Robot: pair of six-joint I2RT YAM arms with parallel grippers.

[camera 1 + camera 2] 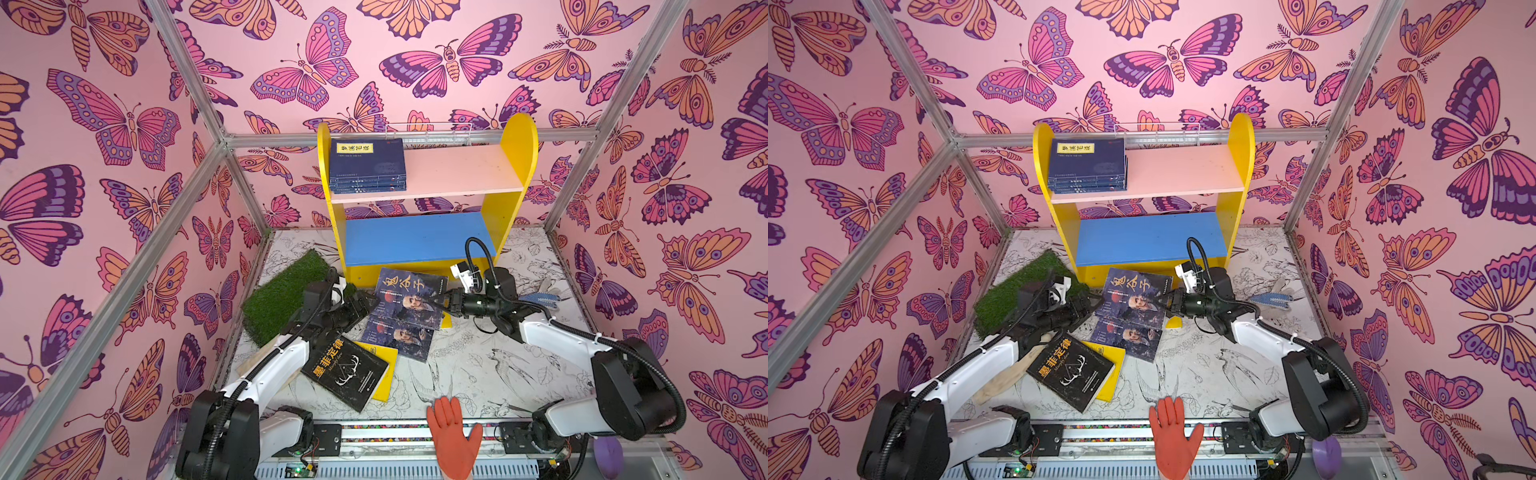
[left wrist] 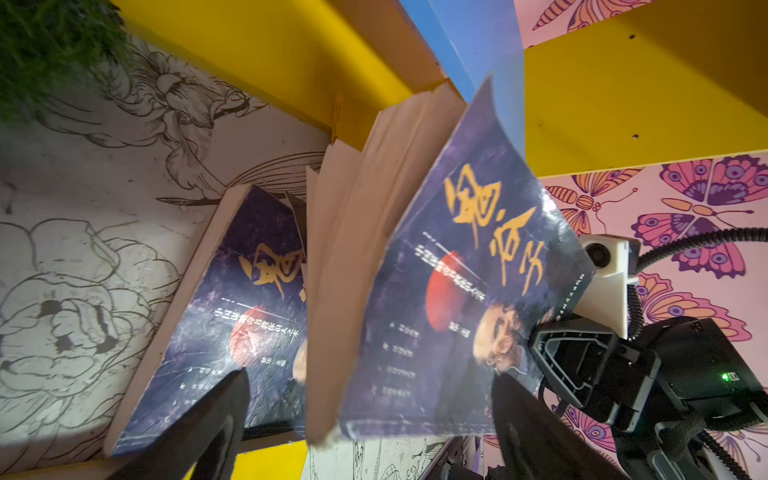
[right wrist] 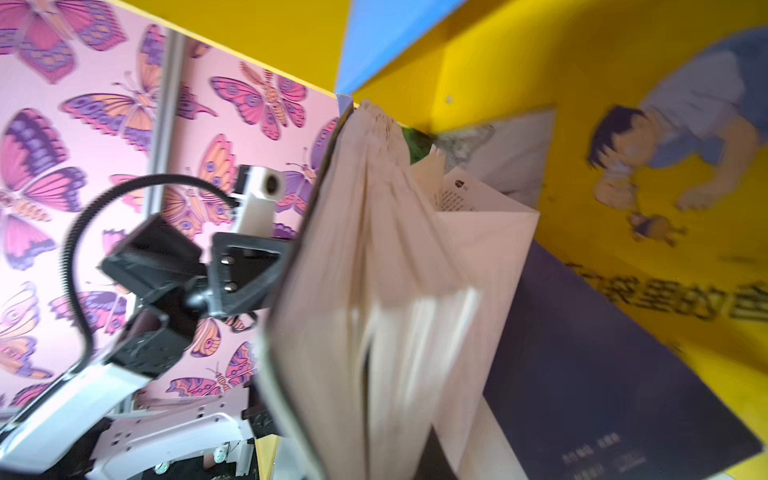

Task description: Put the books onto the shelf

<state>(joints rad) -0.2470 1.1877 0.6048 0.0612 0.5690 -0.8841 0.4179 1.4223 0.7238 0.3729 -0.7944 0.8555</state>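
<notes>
The shelf (image 1: pixel 515 166) stands at the back, with a stack of navy books (image 1: pixel 368 164) on its pink upper board. In front of it a dark portrait book (image 1: pixel 409 297) is tilted up off the table, pages fanning. My right gripper (image 1: pixel 444 305) is shut on its right edge, and in the right wrist view the pages (image 3: pixel 374 270) fill the picture. My left gripper (image 1: pixel 365 301) stands open at the book's left edge, fingers (image 2: pixel 224 407) wide apart and not pinching. A second portrait book (image 1: pixel 401 338), a black antler book (image 1: pixel 345 372) and yellow books (image 1: pixel 384 374) lie flat.
A green grass mat (image 1: pixel 282 295) lies left of the shelf's foot. A blue-and-white object (image 1: pixel 540 297) lies behind the right arm. An orange glove (image 1: pixel 453 432) stands at the front rail. The blue lower board (image 1: pixel 415 239) holds nothing.
</notes>
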